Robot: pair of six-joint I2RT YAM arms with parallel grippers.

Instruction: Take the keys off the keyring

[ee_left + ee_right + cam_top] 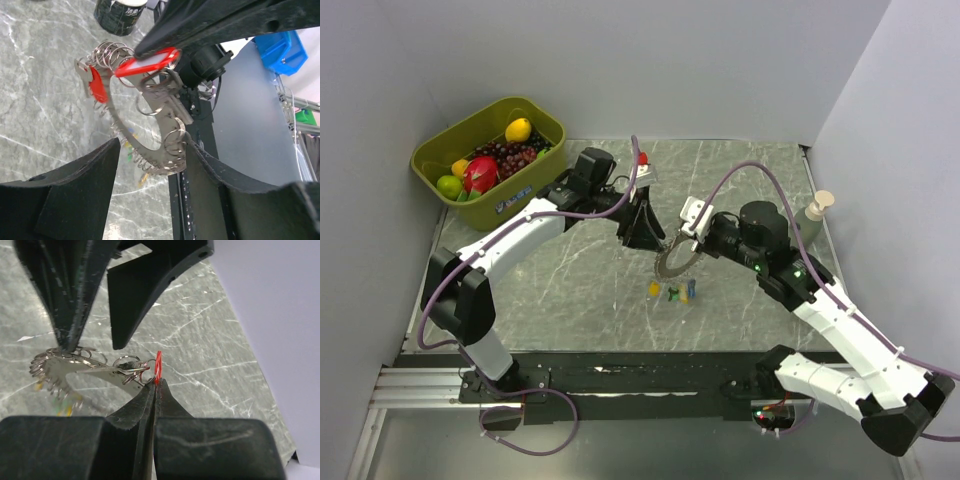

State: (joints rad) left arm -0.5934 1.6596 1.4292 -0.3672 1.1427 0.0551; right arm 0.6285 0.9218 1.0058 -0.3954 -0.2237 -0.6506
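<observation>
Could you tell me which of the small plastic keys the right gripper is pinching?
The red plastic key with the white label, on the silvery metal keyring; the other red key hangs free, the yellow one lies on the table.

free over bare marble table (570,300) at near left, blocked at centre by left gripper (154,146) and right gripper (155,383), pinching a red key (147,62), meeting at the keyring (670,263), loose keys (672,291) beneath, fruit basket (545,115) far left, bottle (817,212) far right.
</observation>
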